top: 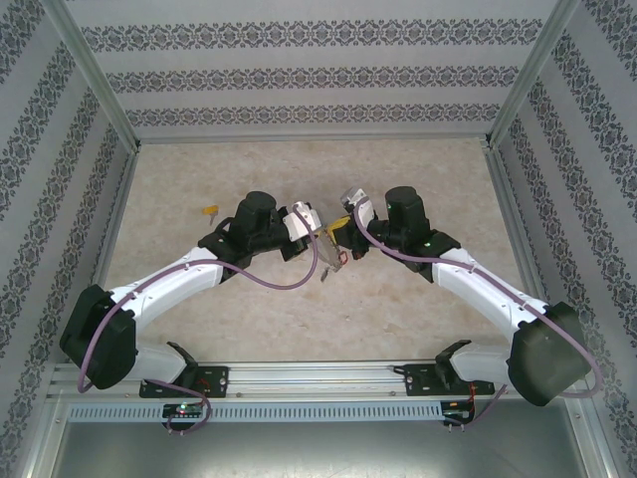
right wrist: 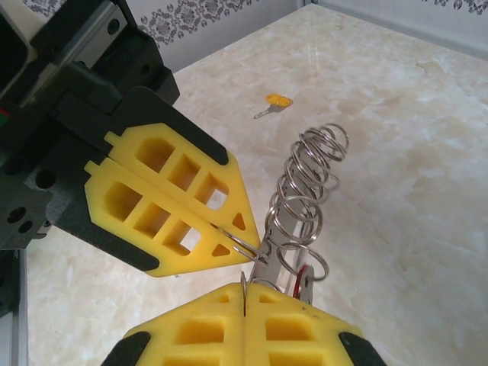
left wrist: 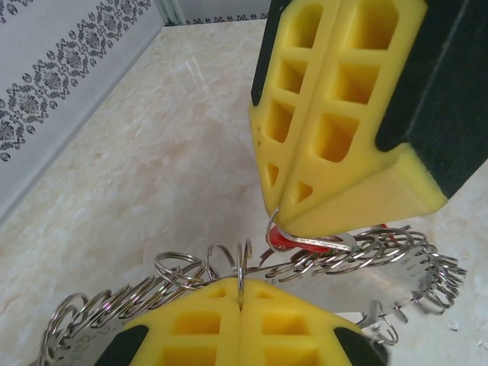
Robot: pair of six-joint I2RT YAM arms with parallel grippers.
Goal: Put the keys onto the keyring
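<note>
My left gripper (left wrist: pixel 241 288) and right gripper (right wrist: pixel 244 286) meet tip to tip above the middle of the table (top: pixel 418 179), and both are shut. The keyring (left wrist: pixel 328 263), a silver plate edged with many small rings, hangs between them; it trails away from the fingers in the right wrist view (right wrist: pixel 305 183). The left gripper (right wrist: pixel 236 242) pinches one thin loop of it. The right gripper (left wrist: pixel 278 210) pinches the small ring of a red-tagged key (left wrist: pixel 284 241), whose silver blade lies against the ring cluster. A yellow-tagged key (top: pixel 210 211) lies alone on the table, left of the grippers.
Patterned walls with metal posts (top: pixel 95 75) close the table on three sides. The yellow-tagged key (right wrist: pixel 276 101) lies on open marble-look tabletop. The arms' bases sit on the rail (top: pixel 318 376) at the near edge.
</note>
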